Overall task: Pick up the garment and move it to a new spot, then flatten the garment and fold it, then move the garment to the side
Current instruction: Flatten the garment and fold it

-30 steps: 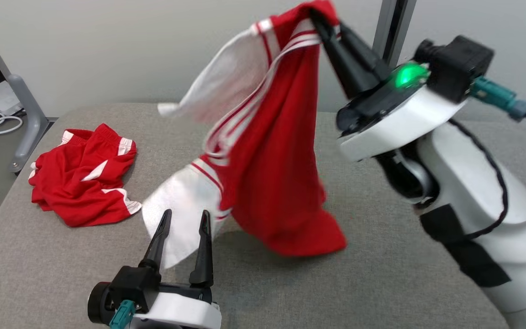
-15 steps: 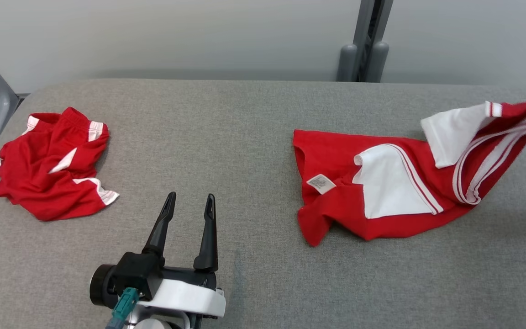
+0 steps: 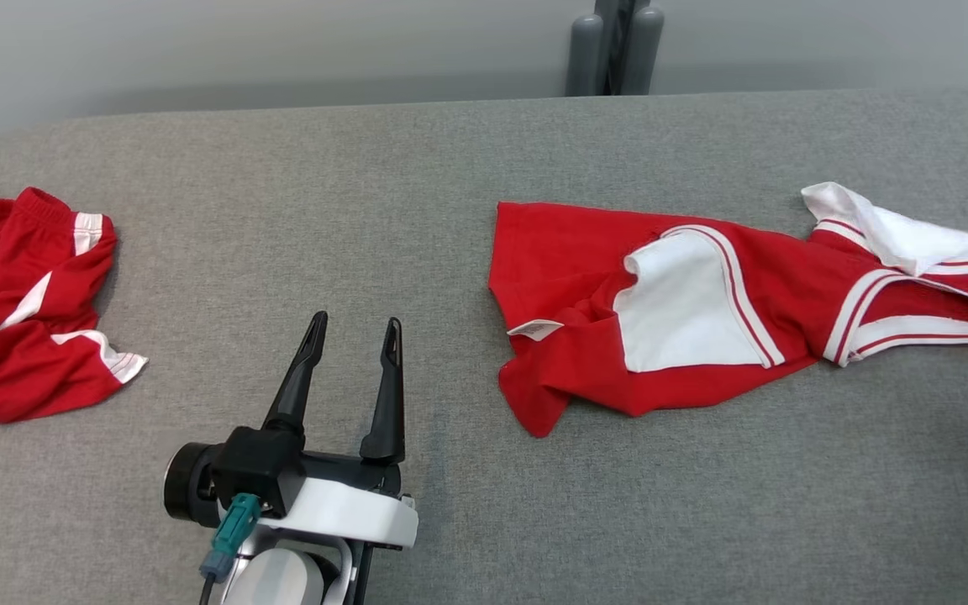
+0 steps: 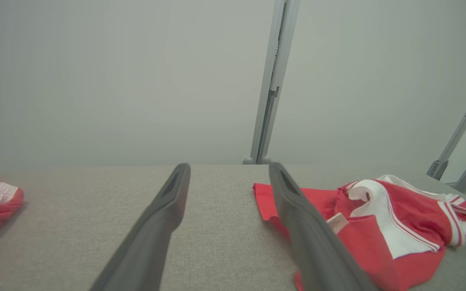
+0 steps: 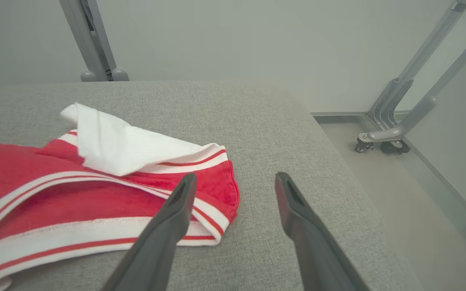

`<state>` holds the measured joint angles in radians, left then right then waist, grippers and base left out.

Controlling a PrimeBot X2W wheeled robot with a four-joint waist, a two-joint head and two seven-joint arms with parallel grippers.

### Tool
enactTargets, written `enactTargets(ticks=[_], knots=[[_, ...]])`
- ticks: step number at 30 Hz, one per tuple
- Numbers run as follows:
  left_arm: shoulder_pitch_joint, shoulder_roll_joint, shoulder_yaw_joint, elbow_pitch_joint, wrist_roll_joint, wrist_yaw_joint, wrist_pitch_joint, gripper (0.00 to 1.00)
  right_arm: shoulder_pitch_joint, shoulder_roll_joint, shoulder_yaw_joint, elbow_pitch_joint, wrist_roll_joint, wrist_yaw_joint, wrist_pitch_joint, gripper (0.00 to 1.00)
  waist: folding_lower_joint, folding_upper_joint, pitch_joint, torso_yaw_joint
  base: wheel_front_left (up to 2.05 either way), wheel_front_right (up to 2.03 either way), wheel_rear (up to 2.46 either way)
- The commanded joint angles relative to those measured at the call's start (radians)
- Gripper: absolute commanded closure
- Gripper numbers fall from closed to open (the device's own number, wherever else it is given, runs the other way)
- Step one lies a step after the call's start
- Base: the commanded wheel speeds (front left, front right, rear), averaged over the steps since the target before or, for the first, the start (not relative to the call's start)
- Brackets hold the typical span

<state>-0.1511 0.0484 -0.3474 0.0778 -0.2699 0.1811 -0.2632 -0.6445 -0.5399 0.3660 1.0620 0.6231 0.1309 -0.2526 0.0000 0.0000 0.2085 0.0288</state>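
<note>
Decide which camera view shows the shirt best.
The head view: the shirt lies there almost whole, from above. The left wrist view shows it low and partly behind a finger; the right wrist view, its striped end.

No legible txt. Small white tag (image 3: 534,328) on red shirt (image 3: 572,269), at its lower edge; print too small & blurred to read, same in L wrist view.

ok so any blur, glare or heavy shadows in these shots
Head view: even, soft light, no glare, everything sharp, faint shadows under the shirt and shorts. Left wrist view: hazy and washed out, left gripper soft close to the lens. Right wrist view: crisper shirt, right gripper slightly blurred, frame posts leaning from wide-angle distortion.
</note>
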Motion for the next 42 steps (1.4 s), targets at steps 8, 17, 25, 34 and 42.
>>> enactTargets(ticks=[8,17,25,34,42], knots=[[-0.002,0.004,0.011,0.004,0.001,-0.002,-0.001,0.00,-0.044,0.021,-0.064,-0.095,-0.062,0.000,-0.014,0.00,0.0000,0.0000,-0.036,-0.046,0.00,0.00,0.00],[0.019,0.004,0.032,-0.007,-0.010,0.002,-0.001,0.00,0.159,0.101,-0.183,-0.587,-0.245,0.000,-0.013,0.00,0.0000,0.0000,-0.084,-0.067,0.00,0.00,0.00],[0.046,0.004,0.054,-0.010,-0.013,-0.003,-0.001,0.00,0.369,0.198,-0.170,-0.876,-0.393,0.000,-0.013,0.00,0.0000,0.0000,-0.117,-0.070,0.00,0.00,0.00],[0.079,0.004,0.058,-0.011,-0.016,-0.006,-0.001,0.00,0.472,0.243,-0.160,-0.924,-0.442,0.000,-0.013,0.00,0.0000,0.0000,-0.136,-0.059,0.00,0.00,0.00],[0.059,0.004,0.042,-0.012,-0.013,-0.011,-0.001,0.00,0.459,0.212,-0.098,-0.893,-0.449,0.000,-0.013,0.00,0.0000,0.0000,-0.117,-0.030,0.00,0.00,0.00]])
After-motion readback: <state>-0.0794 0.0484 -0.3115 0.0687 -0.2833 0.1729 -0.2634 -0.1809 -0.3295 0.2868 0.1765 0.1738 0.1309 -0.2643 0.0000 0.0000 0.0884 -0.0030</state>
